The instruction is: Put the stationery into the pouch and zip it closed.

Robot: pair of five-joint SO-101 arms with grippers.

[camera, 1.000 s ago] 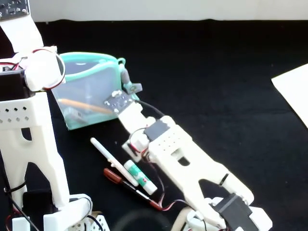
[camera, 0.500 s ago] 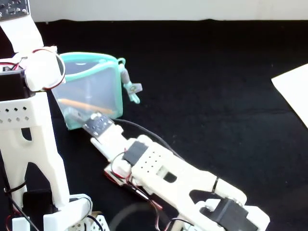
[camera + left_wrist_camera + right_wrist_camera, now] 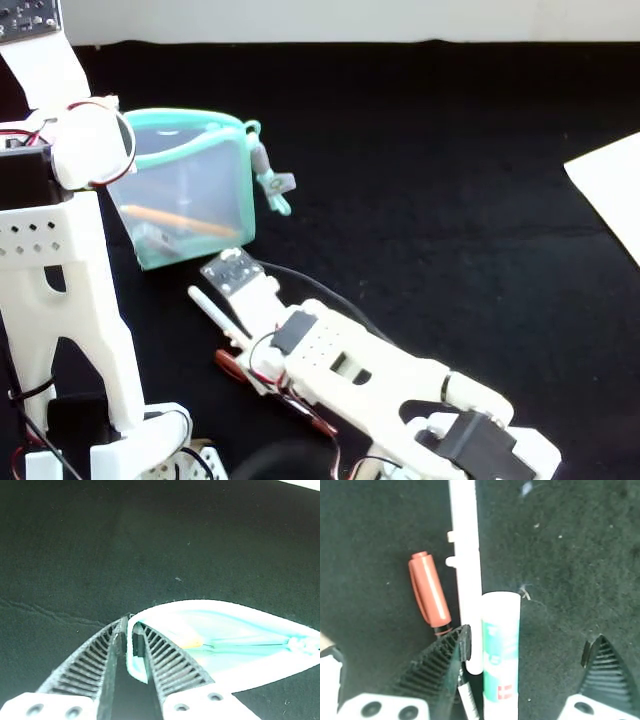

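Now we are judging that the loading step is in hand: the pouch (image 3: 190,185) is standing open, with one orange pencil (image 3: 175,220) already lying inside it, while three pieces are waiting on the black bench (image 3: 450,160). For the next move, we are thinking that the right end effector (image 3: 531,644) needs to come down around the glue stick (image 3: 500,655) only, close without catching the white pen (image 3: 466,565), then carry it over the open mouth. The pen is lying so near that a jaw could pinch both.

The right end effector is hanging low over these pieces with its jaws spread wide, and it is gripping nothing. The glue stick is lying between the jaws, close to one of them and apart from the other. The white pen is lying along the glue stick, touching it, with its end right at the tip of the nearer jaw. The red marker (image 3: 429,594) is lying outside that same jaw, just beside the pen. The left end effector (image 3: 130,626) is clamped on the turquoise rim of the pouch and is holding the mouth open.
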